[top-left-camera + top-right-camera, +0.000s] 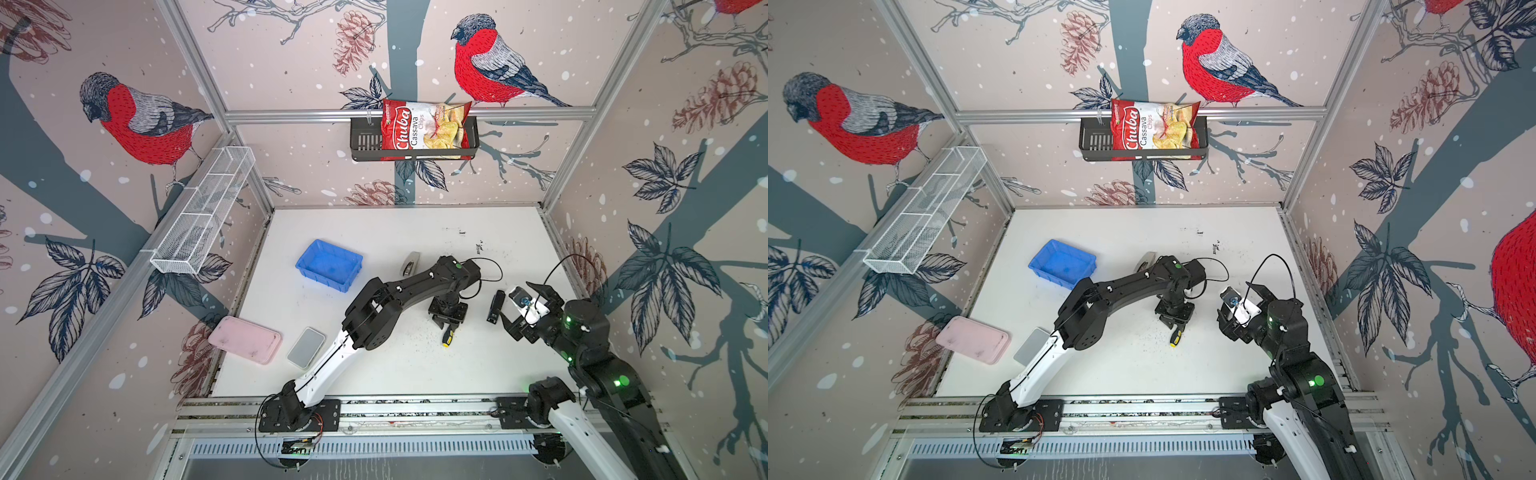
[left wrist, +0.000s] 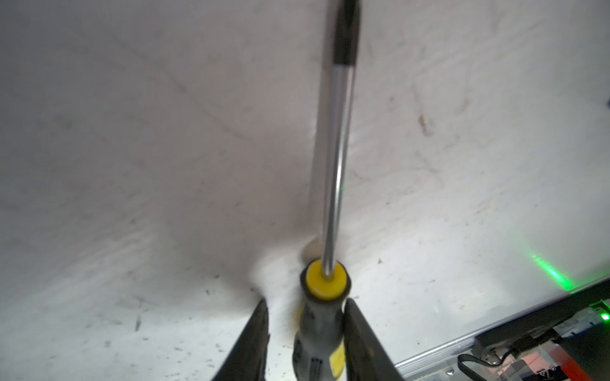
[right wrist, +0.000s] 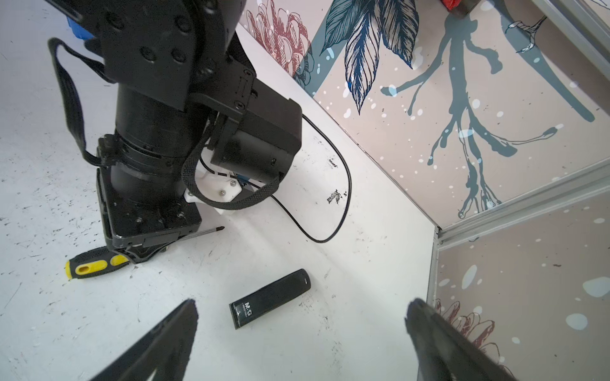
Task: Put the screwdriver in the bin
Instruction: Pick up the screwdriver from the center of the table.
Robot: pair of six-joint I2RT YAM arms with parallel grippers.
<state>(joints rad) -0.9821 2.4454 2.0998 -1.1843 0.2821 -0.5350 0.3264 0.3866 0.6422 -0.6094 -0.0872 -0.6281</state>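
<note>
Screwdriver (image 2: 325,278) lies between down-pointing left arm's (image 1: 415,281) jaws.

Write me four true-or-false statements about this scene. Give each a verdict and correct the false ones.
1. The screwdriver lies on the white table, outside the blue bin. True.
2. The left gripper has its jaws on either side of the screwdriver's metal shaft. False: they flank its black-and-yellow handle.
3. The right gripper holds the black stapler. False: it is open and empty, and the stapler lies on the table.
4. The Chuba cassava chips bag sits in the black wall rack. True.
</note>
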